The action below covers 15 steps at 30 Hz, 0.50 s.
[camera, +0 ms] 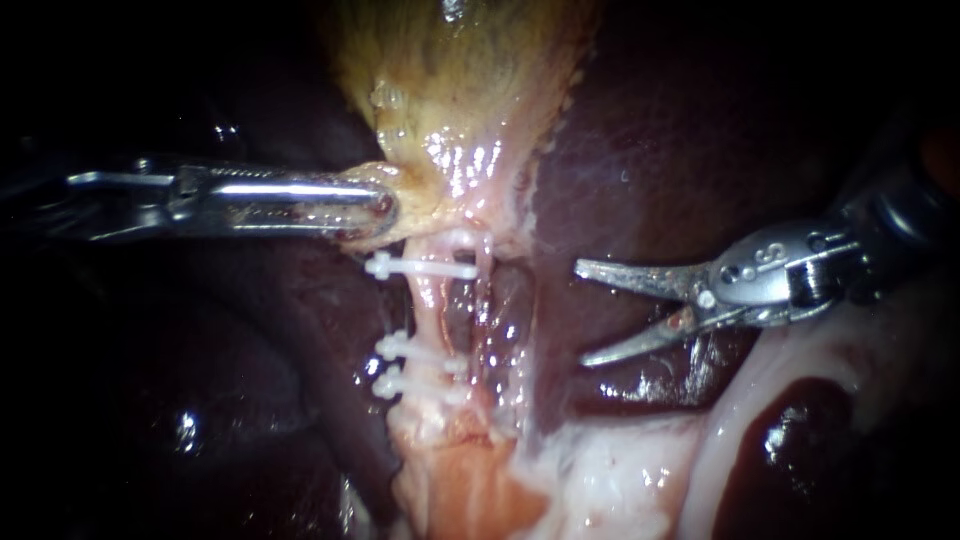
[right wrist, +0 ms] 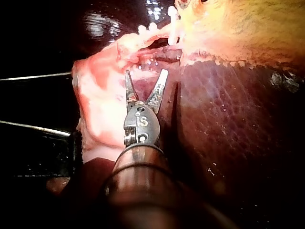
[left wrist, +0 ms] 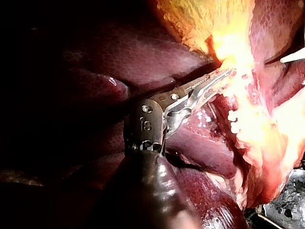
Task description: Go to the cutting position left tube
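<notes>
Liver (camera: 640, 160) lies under my right instrument (camera: 581, 313), whose jaws gape wide and empty, right of the clipped left tube (camera: 430, 305). My left instrument (camera: 385, 212) clamps the gallbladder (camera: 450, 90) above the clips (camera: 420, 269).

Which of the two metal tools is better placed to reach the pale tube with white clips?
The right. The right silver instrument is free, its blades open and facing the pale pink clipped tube, though short of it. The left silver instrument is busy holding the yellowish gallbladder.
</notes>
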Tool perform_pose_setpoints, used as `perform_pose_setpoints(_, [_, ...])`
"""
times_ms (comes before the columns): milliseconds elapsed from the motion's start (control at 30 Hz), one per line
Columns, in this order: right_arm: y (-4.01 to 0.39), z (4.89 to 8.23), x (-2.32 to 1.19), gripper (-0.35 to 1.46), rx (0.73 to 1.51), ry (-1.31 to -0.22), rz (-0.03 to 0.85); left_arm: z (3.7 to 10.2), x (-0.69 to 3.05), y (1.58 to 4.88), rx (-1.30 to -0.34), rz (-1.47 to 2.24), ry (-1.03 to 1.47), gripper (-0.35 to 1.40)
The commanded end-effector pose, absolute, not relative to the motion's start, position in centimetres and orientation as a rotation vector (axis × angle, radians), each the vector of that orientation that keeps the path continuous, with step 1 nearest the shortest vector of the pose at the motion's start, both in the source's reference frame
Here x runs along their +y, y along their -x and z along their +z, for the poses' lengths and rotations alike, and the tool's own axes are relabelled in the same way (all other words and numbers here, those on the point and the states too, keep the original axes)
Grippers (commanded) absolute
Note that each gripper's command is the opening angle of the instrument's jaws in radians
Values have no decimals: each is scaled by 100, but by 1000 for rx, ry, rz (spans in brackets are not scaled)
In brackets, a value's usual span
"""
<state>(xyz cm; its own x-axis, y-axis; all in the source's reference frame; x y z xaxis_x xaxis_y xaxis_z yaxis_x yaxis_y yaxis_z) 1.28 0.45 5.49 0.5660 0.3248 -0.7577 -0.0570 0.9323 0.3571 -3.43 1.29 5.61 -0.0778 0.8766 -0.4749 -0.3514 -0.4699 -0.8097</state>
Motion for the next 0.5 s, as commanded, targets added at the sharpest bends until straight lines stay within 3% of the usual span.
perform_pose_setpoints(33, [-129, 549, 45, 145, 946, -309, 229, 557, 129, 338, -640, 1704, 1269, -35])
perform_pose_setpoints(367, [-131, 552, 46, 145, 948, -316, 227, 513, 134, 283, -638, 1685, 1268, -35])
perform_pose_setpoints(500, [-134, 551, 46, 145, 952, -329, 221, 505, 133, 277, -638, 1681, 1268, -35])
